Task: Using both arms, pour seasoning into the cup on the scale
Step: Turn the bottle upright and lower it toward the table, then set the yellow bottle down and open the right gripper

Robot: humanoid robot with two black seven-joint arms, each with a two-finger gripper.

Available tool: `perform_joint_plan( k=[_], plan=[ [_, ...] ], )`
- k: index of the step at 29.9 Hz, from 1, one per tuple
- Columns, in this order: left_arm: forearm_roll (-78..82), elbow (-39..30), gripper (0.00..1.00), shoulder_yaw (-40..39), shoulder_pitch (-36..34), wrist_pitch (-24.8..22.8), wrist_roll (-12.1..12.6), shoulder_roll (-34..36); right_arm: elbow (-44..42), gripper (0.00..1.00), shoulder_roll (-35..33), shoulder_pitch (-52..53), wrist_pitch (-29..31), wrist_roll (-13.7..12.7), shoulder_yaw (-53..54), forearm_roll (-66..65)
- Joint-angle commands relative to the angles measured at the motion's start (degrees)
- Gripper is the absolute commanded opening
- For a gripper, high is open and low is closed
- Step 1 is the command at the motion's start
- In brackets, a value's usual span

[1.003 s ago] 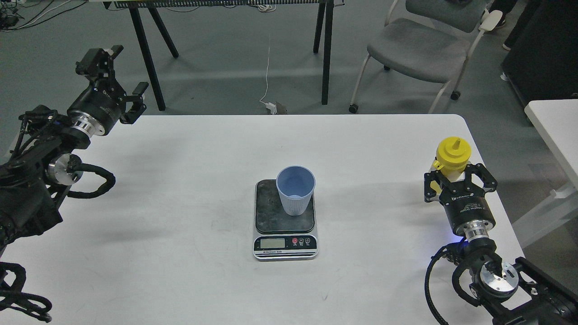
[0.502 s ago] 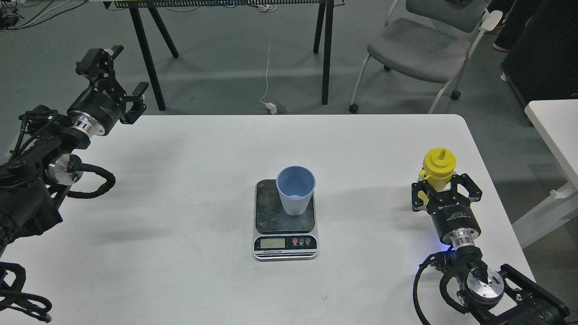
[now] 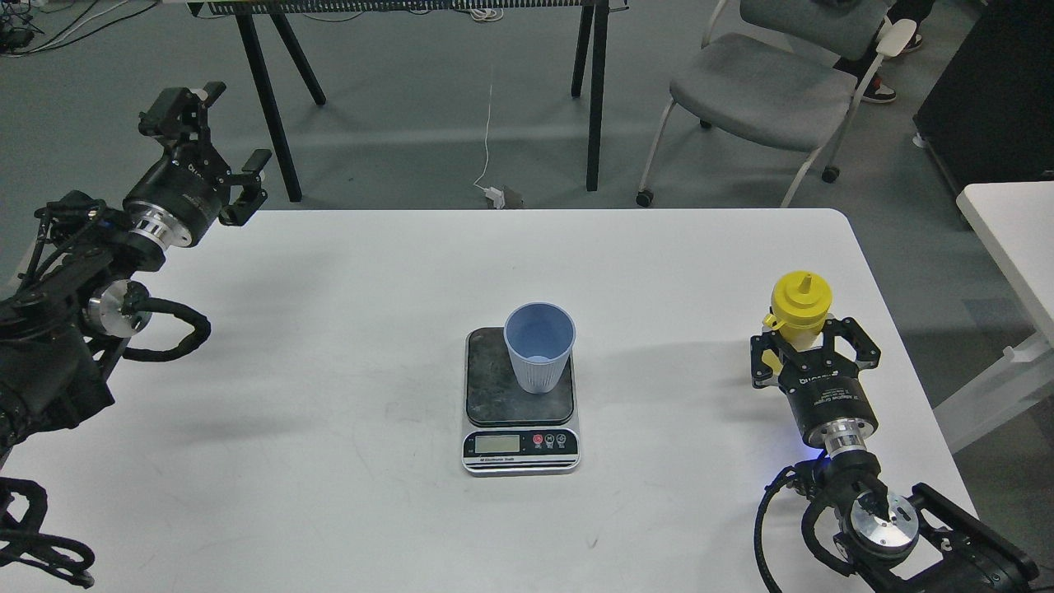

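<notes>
The light blue ribbed cup [image 3: 538, 350] stands upright on the dark platform of the small scale [image 3: 494, 395], at the table's middle. The scale's LCD and buttons face me. The yellow seasoning bottle [image 3: 800, 301] with its cone nozzle stands upright near the table's right edge. My right gripper [image 3: 811, 350] is closed around its lower body, which hides most of it. My left gripper [image 3: 221, 136] is open and empty, raised over the table's far left corner, far from the cup.
The white table [image 3: 329, 329] carries only the scale, cup and bottle. A grey chair [image 3: 762, 82] and black table legs [image 3: 593, 91] stand on the floor behind it. Another white table [image 3: 1013, 239] is at the right.
My right gripper moved left and a little toward me with the bottle in it, then held still. The left arm, cup and scale have not moved.
</notes>
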Motion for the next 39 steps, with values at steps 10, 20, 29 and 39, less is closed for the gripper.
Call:
perform_joint_plan(
  k=[10,20,29,39],
  plan=[
    [0.0,0.0,0.99,0.0,0.1,0.0,0.0,-0.1,-0.1,0.95,0.0,-0.1,0.0,0.0,-0.3,-0.2],
    [0.0,0.0,0.99,0.0,0.0,0.0,0.0,0.0,0.5,0.98,-0.2,-1.6,0.0,-0.1,-0.4,-1.8],
    [0.0,0.0,0.99,-0.1,0.1,0.0,0.0,-0.1,1.0,0.98,-5.8,-8.0,0.0,-0.6,-1.0,-2.5],
    [0.0,0.0,0.99,-0.1,-0.1,0.0,0.0,-0.1,2.7,0.98,-12.6,-12.9,0.0,-0.4,-0.9,-2.5]
  ],
)
